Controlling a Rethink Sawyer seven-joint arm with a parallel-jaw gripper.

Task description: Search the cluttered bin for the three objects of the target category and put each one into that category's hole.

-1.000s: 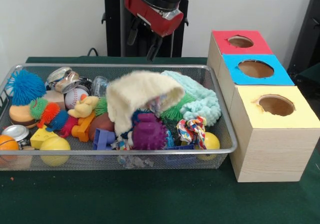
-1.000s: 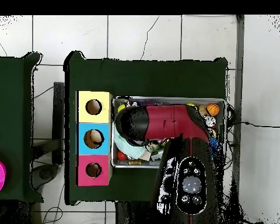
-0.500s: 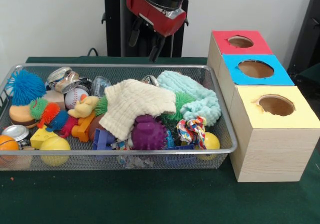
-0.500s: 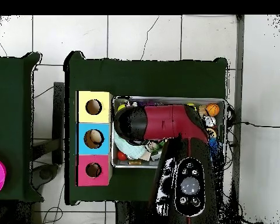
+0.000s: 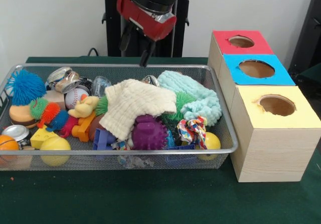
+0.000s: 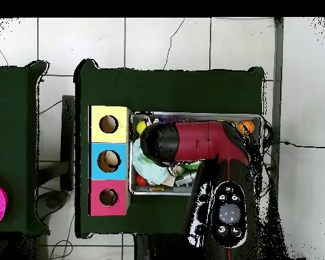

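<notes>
The cluttered bin [image 5: 125, 152] is a wide silver wire-mesh basket full of toys on the green table. It also shows in the overhead view [image 6: 133, 177], mostly under my arm. My gripper [image 5: 135, 49] hangs open and empty above the bin's far rim, behind a cream knitted cloth [image 5: 135, 103] that lies flat on the pile. Three boxes with round holes stand to the right: red [image 5: 224, 38], blue [image 5: 281, 76] and yellow [image 5: 301, 118]. In the overhead view they stand left of the bin: yellow [image 6: 96, 124], blue [image 6: 96, 161], red [image 6: 96, 198].
In the bin lie a mint knitted cloth [image 5: 198, 96], a purple spiky ball [image 5: 149, 133], a rope toy [image 5: 193, 129], yellow balls [image 5: 55, 150], a baseball [image 5: 75, 96], a blue fuzzy ball [image 5: 25, 86], cans [image 5: 62, 77] and a small orange [image 5: 7, 144] basketball.
The cream cloth has dropped from a raised, blurred heap to lie flat on the pile. My gripper has moved left in the front view, still empty.
</notes>
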